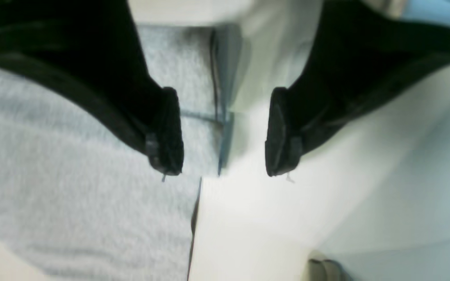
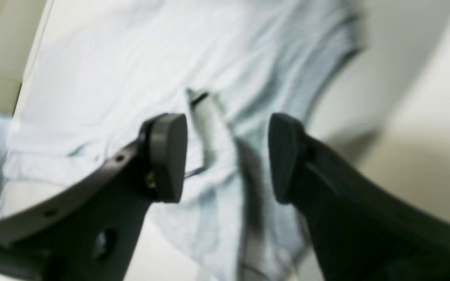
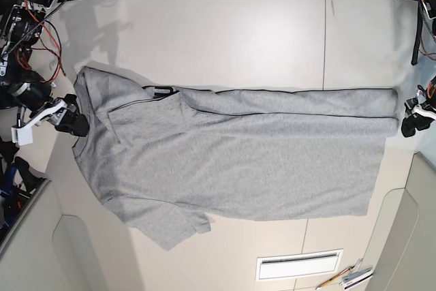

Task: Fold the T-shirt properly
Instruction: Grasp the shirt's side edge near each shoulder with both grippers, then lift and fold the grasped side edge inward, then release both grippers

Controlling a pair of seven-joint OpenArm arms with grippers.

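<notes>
The left gripper (image 1: pixel 225 132) has its fingers (image 1: pixel 168 132) spread wide and empty over the hem corner of the T-shirt (image 3: pixel 238 161). The right gripper (image 2: pixel 227 156) is likewise wide and empty, above the neck end. The shirt lies lengthwise across the white desk (image 3: pixel 204 32), one long side already turned in. It looks light, soft and limp, likely to sag and crease, so pinching doubled edges at hem and shoulder seems wisest. A dark strip shows at the fold; no lettering or label is readable.
</notes>
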